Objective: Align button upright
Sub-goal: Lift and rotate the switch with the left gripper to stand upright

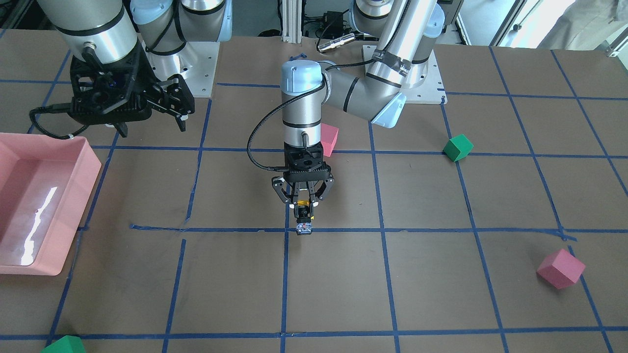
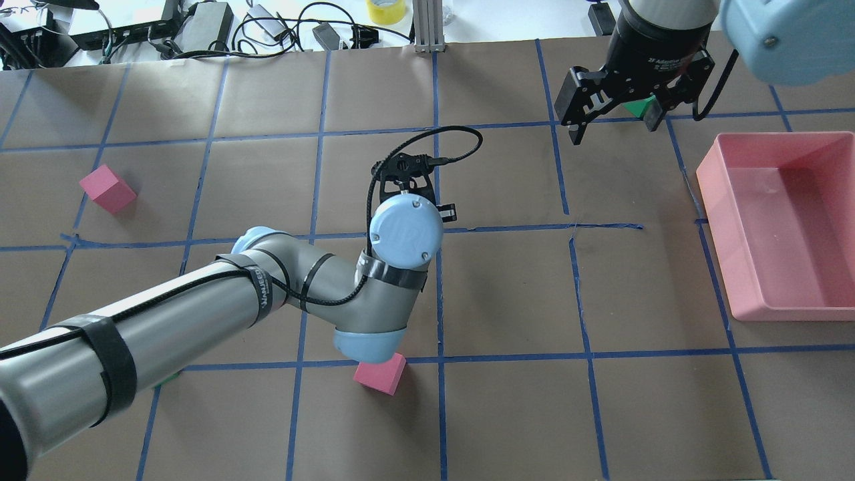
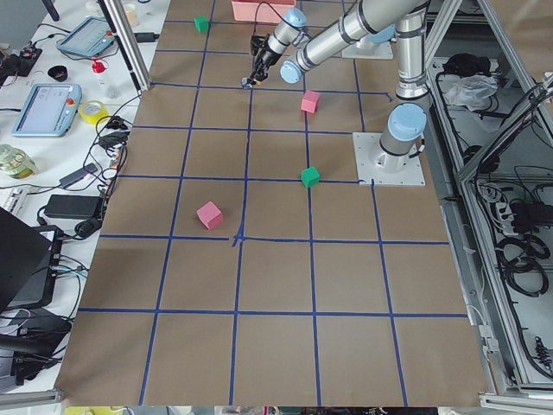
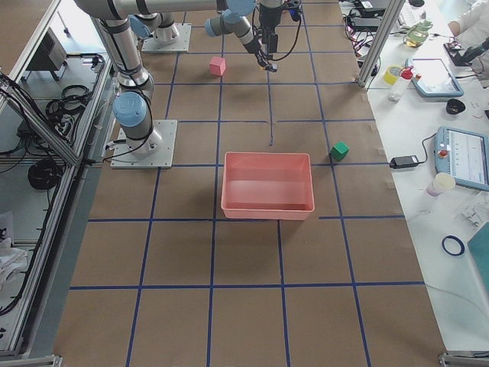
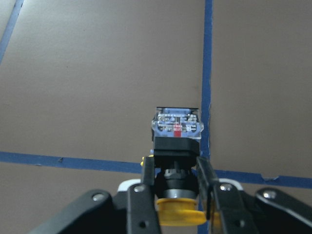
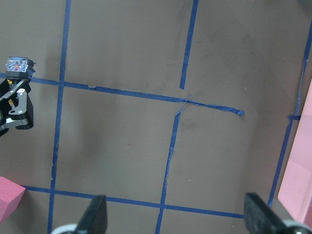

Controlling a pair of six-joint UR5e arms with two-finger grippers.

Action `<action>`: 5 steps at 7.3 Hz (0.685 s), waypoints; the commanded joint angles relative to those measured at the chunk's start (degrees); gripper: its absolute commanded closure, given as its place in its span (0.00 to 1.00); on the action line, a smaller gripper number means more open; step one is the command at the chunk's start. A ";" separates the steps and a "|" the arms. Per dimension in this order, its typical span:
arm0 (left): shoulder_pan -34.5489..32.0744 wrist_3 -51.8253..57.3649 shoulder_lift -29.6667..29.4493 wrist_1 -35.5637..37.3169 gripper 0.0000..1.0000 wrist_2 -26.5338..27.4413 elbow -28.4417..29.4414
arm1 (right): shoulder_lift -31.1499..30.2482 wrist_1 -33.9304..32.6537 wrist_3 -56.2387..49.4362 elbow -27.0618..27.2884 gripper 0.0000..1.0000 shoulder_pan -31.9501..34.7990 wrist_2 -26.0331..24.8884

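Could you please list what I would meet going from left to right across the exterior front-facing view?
Pink tray → right gripper → button → pink cube beside the left arm → green cube → far-right pink cube.

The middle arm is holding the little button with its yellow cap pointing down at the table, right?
Not quite: the left gripper holds the button, but its yellow cap is up, inside the gripper, and the base points down, as the front-facing view shows.
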 commanded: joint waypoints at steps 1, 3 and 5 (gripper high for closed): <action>4.14 -8.95 5.27 -22.45 1.00 -11.05 7.34 | 0.00 0.00 0.00 0.00 0.00 -0.02 0.00; 8.17 -13.02 5.03 -39.02 1.00 -19.15 14.64 | 0.00 0.00 0.00 0.17 0.00 -0.02 0.00; 11.95 -19.15 0.82 -45.74 1.00 -30.90 17.30 | 0.00 0.00 0.17 0.26 0.00 -0.02 0.00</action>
